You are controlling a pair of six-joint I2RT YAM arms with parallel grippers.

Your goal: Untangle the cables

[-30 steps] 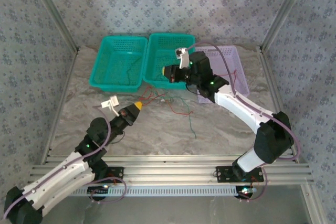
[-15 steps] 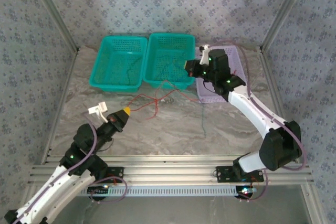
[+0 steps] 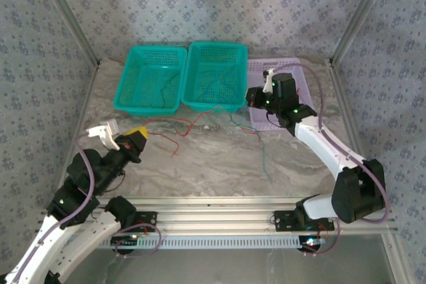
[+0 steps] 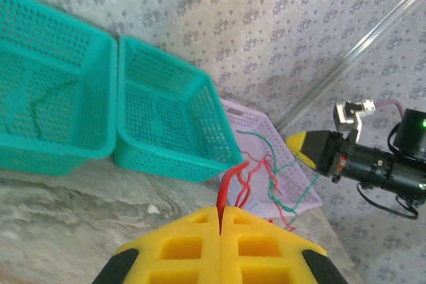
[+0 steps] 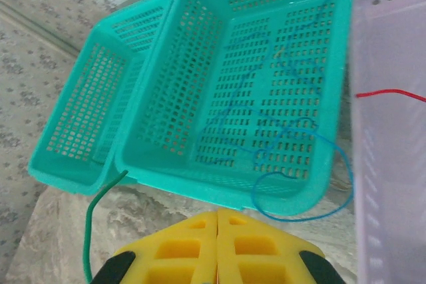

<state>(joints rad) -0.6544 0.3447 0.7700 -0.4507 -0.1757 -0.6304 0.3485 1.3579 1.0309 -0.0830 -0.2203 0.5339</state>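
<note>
Firmly, red cable (image 4: 229,176) in left tool (image 4: 219,216)

Bright even daylight, soft shadows, no glare; wrist views slightly soft up close.

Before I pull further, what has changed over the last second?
The left gripper, shut on the red cable, drew back toward the near left corner, stretching it. The right gripper, apparently shut on the green cable, swung right from the middle teal basket to the purple basket, dragging it along. Both, and the left teal basket, stayed put.
</note>
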